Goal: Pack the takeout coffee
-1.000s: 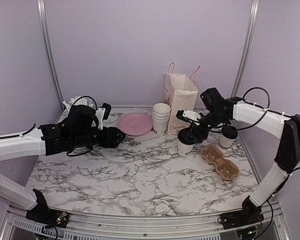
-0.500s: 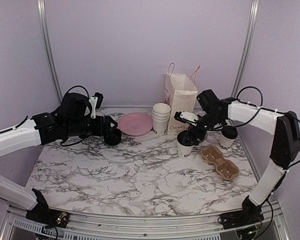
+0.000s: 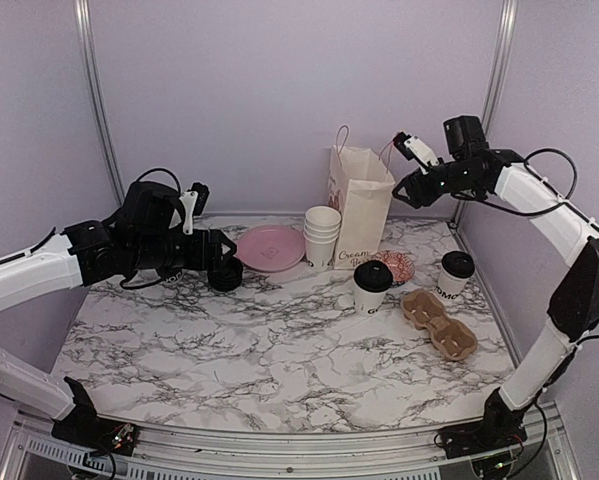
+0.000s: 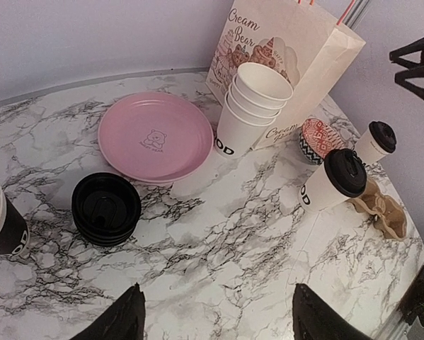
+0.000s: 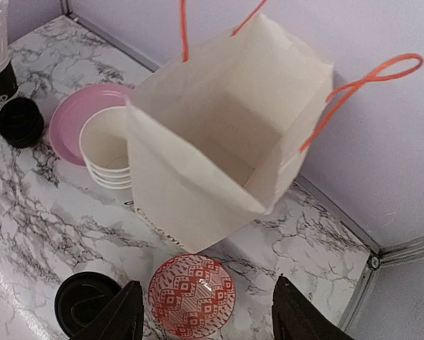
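- Right gripper [image 5: 206,315] has lifted off the nearer coffee [image 3: 371,287]; open and empty, it hovers beside the bag [image 3: 364,195].
- Left gripper [image 4: 215,322], left edge: open, empty.
- Bag, back edge: nothing inside.
- Carrier [image 3: 439,322], right edge: empty.
- Nearer coffee and far coffee [image 3: 454,275] stand beside it; nothing is packed yet.

Soft, even, fairly bright light falls from overhead, and the lilac walls [image 3: 279,90] tint everything. Shadows are faint: a pale one hugs the plate [image 4: 155,134] at its 5 o'clock. A dull sheen sits on the cup lid [image 4: 345,172]. Both wrist views bow at the edges. The left fingers [image 4: 119,322] and right fingers [image 5: 123,312], at 6 o'clock, are dark and blurred. The top view is slightly soft.
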